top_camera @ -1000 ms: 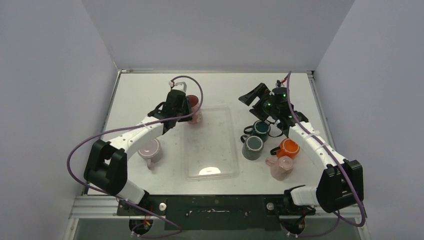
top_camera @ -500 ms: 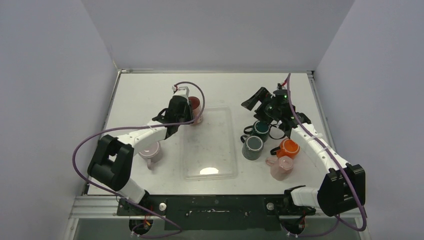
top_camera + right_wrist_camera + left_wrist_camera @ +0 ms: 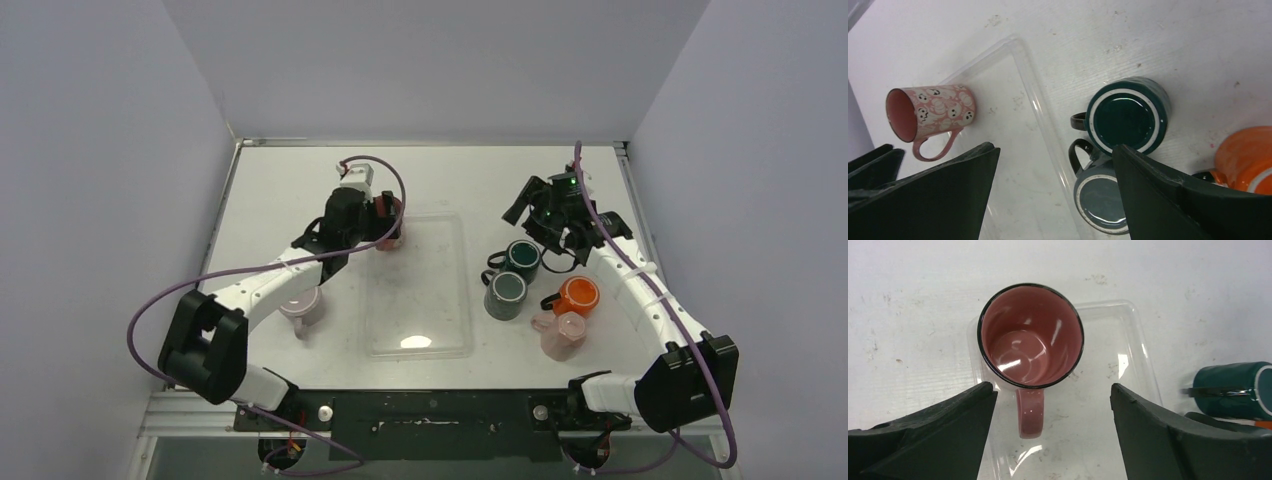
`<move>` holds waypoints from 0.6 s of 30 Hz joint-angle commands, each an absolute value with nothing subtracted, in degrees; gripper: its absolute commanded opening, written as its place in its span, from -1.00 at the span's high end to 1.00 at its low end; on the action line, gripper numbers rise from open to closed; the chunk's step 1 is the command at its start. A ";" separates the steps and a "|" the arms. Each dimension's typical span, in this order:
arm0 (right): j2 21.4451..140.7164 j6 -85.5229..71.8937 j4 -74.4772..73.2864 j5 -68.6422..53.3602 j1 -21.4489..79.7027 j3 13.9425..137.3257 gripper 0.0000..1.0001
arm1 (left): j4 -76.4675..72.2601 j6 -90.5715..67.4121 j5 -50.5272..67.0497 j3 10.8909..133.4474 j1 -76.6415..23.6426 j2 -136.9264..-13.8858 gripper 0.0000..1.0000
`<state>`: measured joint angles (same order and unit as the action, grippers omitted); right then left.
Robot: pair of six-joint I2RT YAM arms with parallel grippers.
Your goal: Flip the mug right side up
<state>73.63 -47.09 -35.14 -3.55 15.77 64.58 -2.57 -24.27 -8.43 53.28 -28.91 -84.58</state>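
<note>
The top camera looks down from above and behind the arm bases, far enough off to show the whole worktop (image 3: 290, 180). The left wrist camera faces straight down, close over a red mug (image 3: 1030, 335). The right wrist camera looks down from farther off. Both wrist views share the clear tray (image 3: 1013, 100) and a teal mug (image 3: 1125, 115).

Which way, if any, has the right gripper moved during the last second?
Yes. In the top view the right gripper has shifted slightly rightward, away from the clear tray.

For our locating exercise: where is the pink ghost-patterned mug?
Top view, left of centre: the mug stands at the clear plastic tray's far-left corner, under the left gripper.
</note>
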 commanded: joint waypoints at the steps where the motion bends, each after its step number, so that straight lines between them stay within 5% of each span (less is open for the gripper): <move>1: 73.21 -44.93 -38.63 1.67 15.57 66.15 -0.74 | -4.21 -24.34 -7.37 53.38 -28.94 -79.15 -0.71; 6: 73.13 -44.61 -37.05 2.22 15.87 65.73 -0.74 | -0.37 -24.60 -7.81 52.92 -28.92 -73.39 -0.97; 18: 74.32 -44.41 -39.19 3.93 15.92 65.05 -0.73 | 7.20 -25.72 -10.66 51.15 -28.83 -63.48 -0.93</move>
